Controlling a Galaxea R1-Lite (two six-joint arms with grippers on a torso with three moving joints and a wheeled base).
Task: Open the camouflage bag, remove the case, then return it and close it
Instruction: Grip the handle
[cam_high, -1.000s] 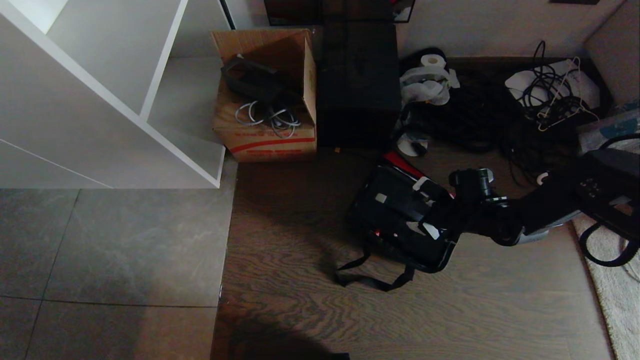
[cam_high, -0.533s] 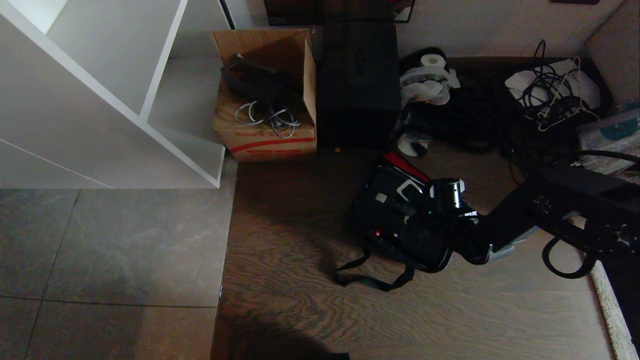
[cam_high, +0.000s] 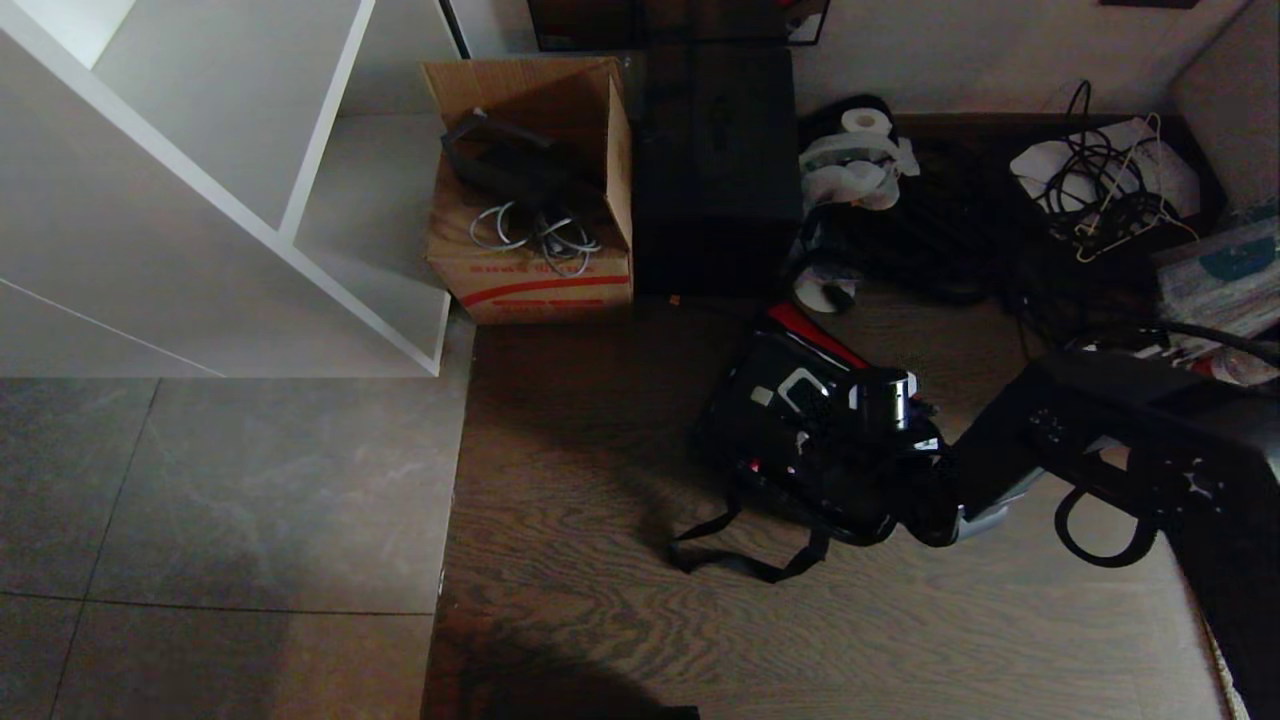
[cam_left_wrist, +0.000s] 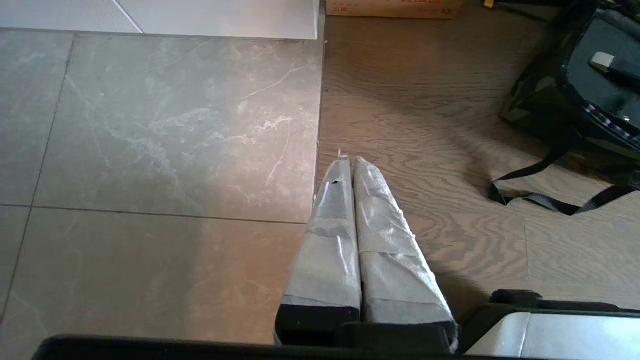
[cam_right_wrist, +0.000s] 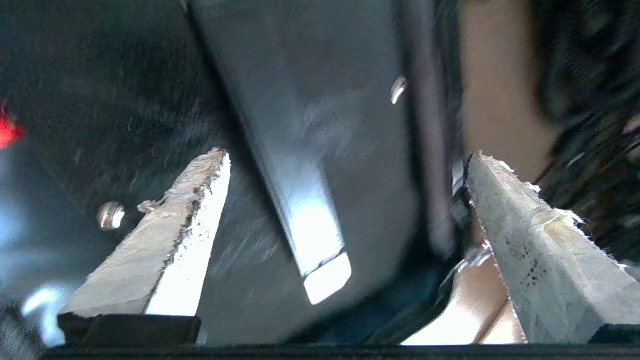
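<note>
The camouflage bag (cam_high: 742, 432) lies on the wood floor, with red trim (cam_high: 806, 333) showing at its back edge and a black strap (cam_high: 742, 562) trailing in front. Its camouflage side (cam_left_wrist: 527, 95) shows in the left wrist view. My right gripper (cam_high: 808, 412) hovers open, low over the bag's top. Between its spread fingers (cam_right_wrist: 345, 165) lies a glossy black surface (cam_right_wrist: 350, 100) with a white-tipped strap (cam_right_wrist: 312, 220). I cannot tell whether that surface is the case. My left gripper (cam_left_wrist: 350, 161) is shut and empty, parked above the seam between tile and wood.
Behind the bag stand a plain black box (cam_high: 715, 170) and an open cardboard box (cam_high: 530, 200) holding cables. Tangled cables (cam_high: 1100, 190) and a paper roll (cam_high: 865, 120) lie at the back right. A white shelf unit (cam_high: 200, 200) fills the left.
My right arm has swung left, further over the bag, and its wrist has turned. The bag has stayed put.
</note>
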